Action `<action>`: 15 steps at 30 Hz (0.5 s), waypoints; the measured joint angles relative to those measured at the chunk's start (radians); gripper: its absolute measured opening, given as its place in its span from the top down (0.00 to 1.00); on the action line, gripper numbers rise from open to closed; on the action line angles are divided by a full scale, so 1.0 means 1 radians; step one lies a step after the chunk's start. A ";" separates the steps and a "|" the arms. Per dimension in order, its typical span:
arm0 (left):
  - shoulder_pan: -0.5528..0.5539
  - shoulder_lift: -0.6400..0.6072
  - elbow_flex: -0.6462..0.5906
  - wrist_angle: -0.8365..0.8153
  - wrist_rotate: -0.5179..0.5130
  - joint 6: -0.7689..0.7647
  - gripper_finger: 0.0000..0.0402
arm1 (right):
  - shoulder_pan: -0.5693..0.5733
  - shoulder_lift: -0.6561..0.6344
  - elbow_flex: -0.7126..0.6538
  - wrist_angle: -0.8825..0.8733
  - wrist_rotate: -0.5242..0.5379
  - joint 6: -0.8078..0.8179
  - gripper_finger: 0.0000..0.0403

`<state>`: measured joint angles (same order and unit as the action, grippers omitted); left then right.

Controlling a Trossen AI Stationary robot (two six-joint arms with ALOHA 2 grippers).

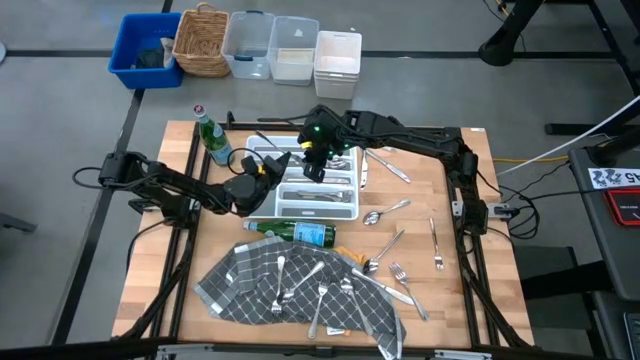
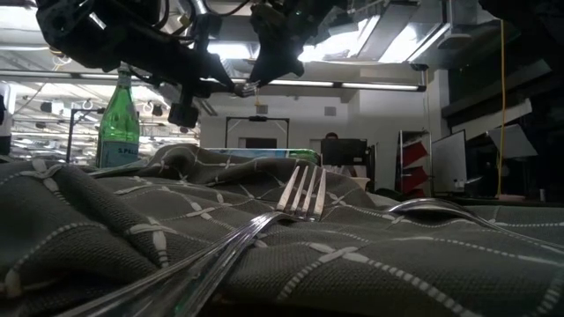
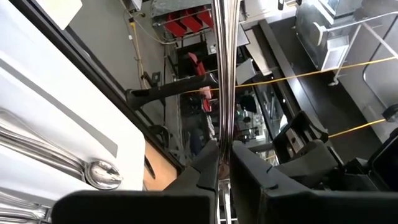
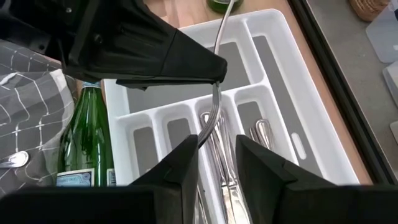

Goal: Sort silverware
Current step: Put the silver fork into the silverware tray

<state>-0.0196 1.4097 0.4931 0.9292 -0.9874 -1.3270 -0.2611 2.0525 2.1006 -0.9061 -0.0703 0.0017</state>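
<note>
A slim silver utensil point(image 4: 216, 102) hangs over the white compartmented tray point(image 1: 305, 190); I cannot tell which kind it is. My left gripper point(image 1: 266, 168) reaches over the tray's left side and is shut on the utensil. My right gripper point(image 4: 216, 149) is above the tray, partly open, with one finger on each side of the utensil's lower end. Several utensils lie in the tray's compartments point(image 4: 261, 134). More silverware lies on the grey checked cloth point(image 1: 300, 290) and on the table to the right point(image 1: 385, 212). My left gripper pinches the utensil's shaft point(image 3: 224, 146) between its two fingers, which lie across it. The utensil is lifted clear above the tray, and its shaft runs on past the fingers on both sides. My right gripper's fingers point(image 4: 186, 158) flank the utensil's lower end point(image 4: 205, 134); whether they touch it, I cannot tell.
One green bottle point(image 1: 210, 135) stands upright at the tray's far left. Another point(image 1: 300, 233) lies on its side between the tray and the cloth. Bins and a basket point(image 1: 200, 40) stand beyond the table's far edge.
</note>
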 joint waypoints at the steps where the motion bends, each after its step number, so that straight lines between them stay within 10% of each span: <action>1: 0.000 0.000 0.000 0.002 0.001 0.000 0.96 | 0.000 0.000 0.000 0.005 0.001 0.000 0.73; 15: -0.001 0.000 0.013 0.103 0.042 0.162 0.96 | -0.001 0.000 0.000 0.046 0.038 0.001 0.73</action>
<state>-0.0204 1.4094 0.5057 1.0323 -0.9458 -1.1647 -0.2623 2.0525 2.1006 -0.8606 -0.0328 0.0029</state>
